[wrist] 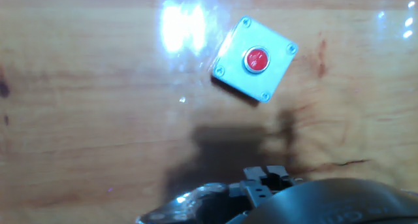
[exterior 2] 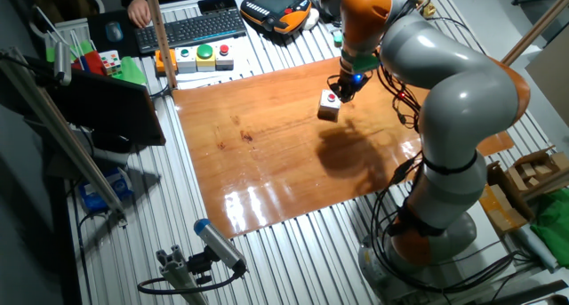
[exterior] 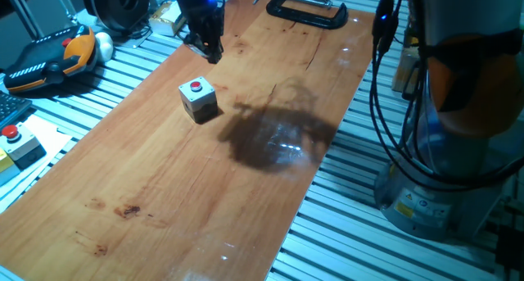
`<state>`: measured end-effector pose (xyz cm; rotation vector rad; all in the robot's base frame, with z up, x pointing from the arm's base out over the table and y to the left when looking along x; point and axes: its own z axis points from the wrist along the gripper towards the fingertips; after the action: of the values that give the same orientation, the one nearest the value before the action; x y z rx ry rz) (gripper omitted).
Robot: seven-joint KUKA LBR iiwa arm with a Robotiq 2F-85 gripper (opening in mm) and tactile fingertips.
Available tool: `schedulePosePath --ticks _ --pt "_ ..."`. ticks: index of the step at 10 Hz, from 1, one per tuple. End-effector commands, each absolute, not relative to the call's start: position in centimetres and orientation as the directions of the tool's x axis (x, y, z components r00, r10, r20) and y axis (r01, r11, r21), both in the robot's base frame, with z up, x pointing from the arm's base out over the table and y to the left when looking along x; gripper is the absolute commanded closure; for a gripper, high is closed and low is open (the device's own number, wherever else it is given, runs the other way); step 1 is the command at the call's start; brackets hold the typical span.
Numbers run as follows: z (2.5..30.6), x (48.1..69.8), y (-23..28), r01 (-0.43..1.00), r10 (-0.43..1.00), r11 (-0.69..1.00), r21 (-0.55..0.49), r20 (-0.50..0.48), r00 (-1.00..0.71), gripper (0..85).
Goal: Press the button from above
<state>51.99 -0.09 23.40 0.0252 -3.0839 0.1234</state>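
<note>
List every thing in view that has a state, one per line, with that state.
button: not pressed, nothing touching it, upright on the wooden board.
gripper: above the board, beside the button, not over it; fingers shut.
black clamp: lying at the board's far edge.

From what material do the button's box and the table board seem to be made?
The button's box: it looks like light-grey plastic or painted metal with a matte finish and a screw at each corner; which one cannot be told. The red cap looks like glossy plastic. The table board: wood with visible grain, and bright reflections suggest varnish.
</note>
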Motion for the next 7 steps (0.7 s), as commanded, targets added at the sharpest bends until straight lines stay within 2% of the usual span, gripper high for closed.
schedulePosePath --ticks 1,2,5,7 --pt "22.9 53.1 -0.4 -0.019 -0.015 0.996 -0.088 0.044 -0.999 53.0" --pt "22.3 54.2 -0.9 -0.02 -0.017 0.996 -0.084 0.042 -0.999 47.0" --pt "20.8 56.9 -2.4 -0.037 -0.034 0.997 -0.07 0.046 -0.998 41.3" --pt "19.7 57.7 -2.9 -0.059 -0.055 0.994 -0.09 0.043 -0.998 37.7"
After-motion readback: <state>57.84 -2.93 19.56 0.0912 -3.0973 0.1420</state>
